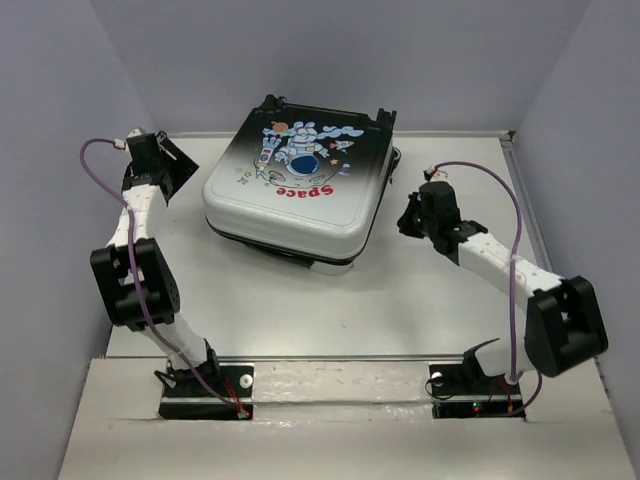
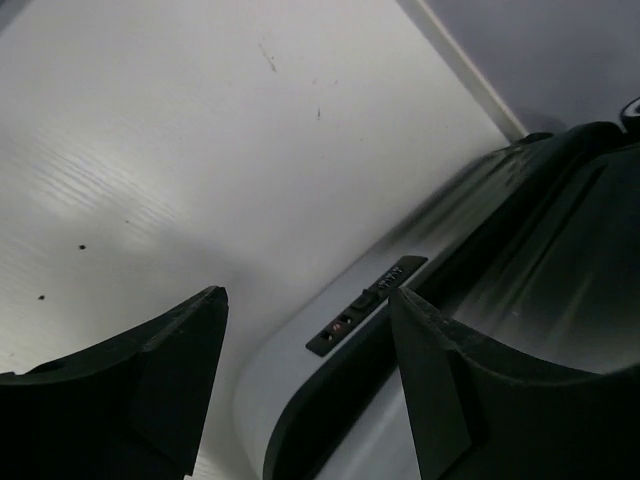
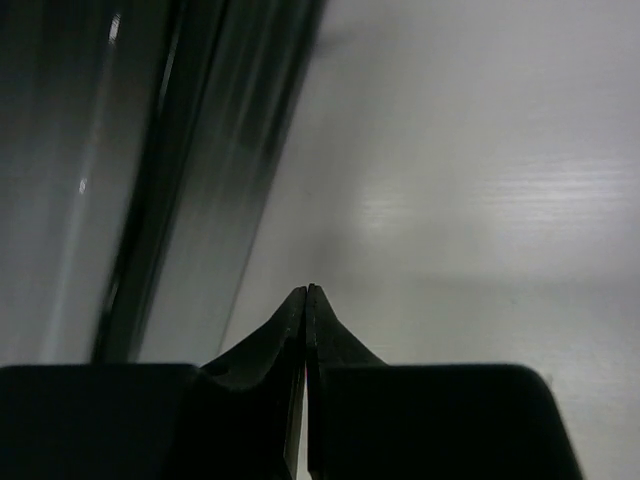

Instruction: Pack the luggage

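Observation:
The luggage [image 1: 296,187], a small hard-shell suitcase with an astronaut and red "Space" on its lid, lies flat at the middle back of the table, lid down over the base. My left gripper [image 1: 172,172] is open and empty just left of it; the left wrist view shows the suitcase's side [image 2: 330,380] with a small black lock panel between my spread fingers [image 2: 180,370]. My right gripper [image 1: 412,218] is shut and empty just right of the suitcase; the right wrist view shows its shell edge [image 3: 150,200] to the left of my closed fingertips [image 3: 306,292].
The white table [image 1: 300,310] is walled by grey panels on the left, back and right. A raised white rail [image 1: 520,190] runs along the right side. Both arm bases sit on the near ledge.

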`<state>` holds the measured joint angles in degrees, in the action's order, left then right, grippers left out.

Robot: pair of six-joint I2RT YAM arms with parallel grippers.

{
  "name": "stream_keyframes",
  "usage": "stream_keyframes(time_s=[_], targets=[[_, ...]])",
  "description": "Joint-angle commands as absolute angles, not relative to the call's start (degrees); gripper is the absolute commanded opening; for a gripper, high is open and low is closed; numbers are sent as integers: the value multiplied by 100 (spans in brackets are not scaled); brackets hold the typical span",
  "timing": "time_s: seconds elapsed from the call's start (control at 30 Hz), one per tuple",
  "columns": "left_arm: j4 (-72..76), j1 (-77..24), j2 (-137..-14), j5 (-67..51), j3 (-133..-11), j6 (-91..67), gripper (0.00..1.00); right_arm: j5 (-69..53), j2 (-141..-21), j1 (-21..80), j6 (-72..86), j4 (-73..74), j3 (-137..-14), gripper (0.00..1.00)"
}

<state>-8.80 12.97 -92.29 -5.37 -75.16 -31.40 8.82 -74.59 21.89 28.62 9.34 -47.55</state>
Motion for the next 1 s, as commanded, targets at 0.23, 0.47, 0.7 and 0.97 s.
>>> stream_keyframes(time_s=[0.23, 0.47, 0.7, 0.97], targets=[[-562, 696, -10565, -1336, -7841, -3199, 76, -667, -9833, 1714, 3181, 62, -6845, 33], [667, -464, -8827, -1090, -5282, -3998, 77, -958, -9871, 1661, 3103, -272, -6751, 50], [1213, -2288, -6559, -47, -3009, -5051, 77, -1581, -8904, 1196, 2427, -132, -5960, 61], [-262, -4456, -4432, 2317, -3207, -5371, 77, -1924, -8551, 459, 1943, 255, -5554, 71]])
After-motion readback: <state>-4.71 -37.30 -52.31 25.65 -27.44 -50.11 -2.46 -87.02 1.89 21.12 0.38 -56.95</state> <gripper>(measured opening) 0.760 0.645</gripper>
